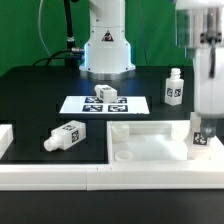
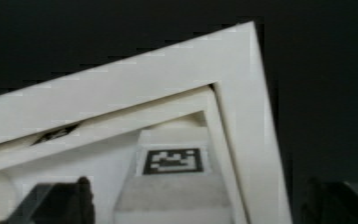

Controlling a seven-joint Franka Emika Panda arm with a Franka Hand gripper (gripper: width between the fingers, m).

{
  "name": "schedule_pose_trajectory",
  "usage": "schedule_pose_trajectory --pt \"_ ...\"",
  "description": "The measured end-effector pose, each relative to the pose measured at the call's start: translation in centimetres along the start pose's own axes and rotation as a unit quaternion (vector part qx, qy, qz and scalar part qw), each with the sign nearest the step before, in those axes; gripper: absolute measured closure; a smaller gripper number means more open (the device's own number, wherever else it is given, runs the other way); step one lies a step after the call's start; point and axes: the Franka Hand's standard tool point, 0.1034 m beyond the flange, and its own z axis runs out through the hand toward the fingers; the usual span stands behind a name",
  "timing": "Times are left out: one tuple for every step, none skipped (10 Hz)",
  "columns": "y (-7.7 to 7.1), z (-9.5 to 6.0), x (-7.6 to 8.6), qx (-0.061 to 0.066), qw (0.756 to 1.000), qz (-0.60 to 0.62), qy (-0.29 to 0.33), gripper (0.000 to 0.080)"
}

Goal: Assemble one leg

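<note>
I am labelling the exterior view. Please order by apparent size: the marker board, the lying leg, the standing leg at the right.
1. marker board
2. lying leg
3. standing leg

The two legs may be alike; the lying one is nearer the camera.

Counter [image 1: 30, 85]: black, matt, smooth. Marker board [image 1: 72, 104]: thin white sheet, matt, paper-like, black printed tags. Legs [image 1: 66, 137]: white plastic look, smooth, slight sheen, black-and-white printed tag on side; second leg [image 1: 174, 88] same finish. Panel [image 1: 150, 145]: white, smooth, plastic-like, soft sheen. Rails [image 1: 60, 178]: white, smooth, matt. Robot base [image 1: 106, 50]: glossy white shell. Gripper [image 1: 203, 139]: dark, finish blurred. Backdrop [image 1: 30, 30]: green, matt, cloth-like.
</note>
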Motion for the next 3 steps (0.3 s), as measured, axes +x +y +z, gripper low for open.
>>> schedule_pose_trajectory --pt "-0.55 -1.35 -0.14 0.009 1.0 -0.005 -0.005 0.0157" --pt "-1.06 -2.33 -0.22 0.017 1.0 -0.006 -0.009 0.0157" --pt "-0.84 -1.81 -0.18 0.015 1.0 -0.008 -0.007 0.0157"
